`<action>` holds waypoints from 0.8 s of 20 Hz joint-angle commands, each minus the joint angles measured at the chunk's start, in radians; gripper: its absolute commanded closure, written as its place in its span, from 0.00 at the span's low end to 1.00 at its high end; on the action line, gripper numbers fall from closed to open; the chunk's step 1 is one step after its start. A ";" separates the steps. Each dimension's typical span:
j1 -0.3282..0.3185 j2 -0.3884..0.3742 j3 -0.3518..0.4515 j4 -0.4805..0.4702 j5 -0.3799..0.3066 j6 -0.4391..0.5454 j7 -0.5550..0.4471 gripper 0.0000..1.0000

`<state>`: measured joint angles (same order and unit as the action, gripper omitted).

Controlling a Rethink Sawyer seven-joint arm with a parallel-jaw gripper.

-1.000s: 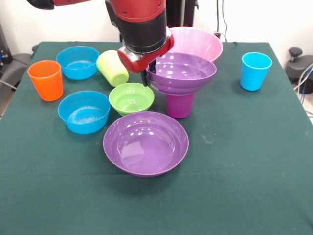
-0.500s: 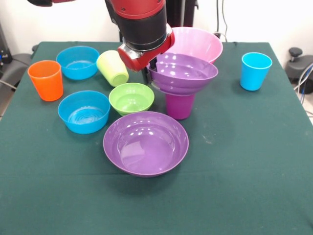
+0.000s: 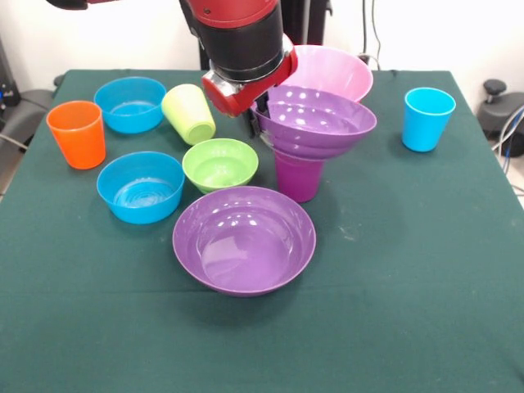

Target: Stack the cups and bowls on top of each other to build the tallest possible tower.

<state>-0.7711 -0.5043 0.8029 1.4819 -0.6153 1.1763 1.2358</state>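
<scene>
A wide purple bowl [image 3: 319, 123] rests tilted on the upright purple cup [image 3: 298, 176] at the table's middle. My gripper [image 3: 257, 123] comes down from above and is shut on that bowl's left rim. A second wide purple bowl [image 3: 244, 239] sits on the table in front of the cup. The small green bowl [image 3: 219, 164] stands just left of the cup. Two small blue bowls [image 3: 141, 186] [image 3: 129, 103] are at the left. The big pink bowl [image 3: 336, 70] is behind the stack, partly hidden by it.
The orange cup [image 3: 77, 133] stands upright at the far left. The lime green cup [image 3: 189, 113] lies tipped over beside my gripper. The light blue cup [image 3: 427, 119] stands alone at the right. The table is covered with a green cloth [image 3: 409, 286].
My gripper has shifted a little right and up with the purple bowl's rim. The bowl has slid right on the purple cup and tilted more. Nothing else moved.
</scene>
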 commanded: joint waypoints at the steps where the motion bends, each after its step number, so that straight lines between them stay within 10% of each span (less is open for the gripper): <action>1: 0.010 -0.015 0.001 0.041 0.023 0.083 -0.170 1.00; 16: 0.007 -0.017 -0.008 0.073 0.021 0.057 -0.186 1.00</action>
<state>-0.7743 -0.5423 0.8036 1.4994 -0.5792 1.1763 1.2358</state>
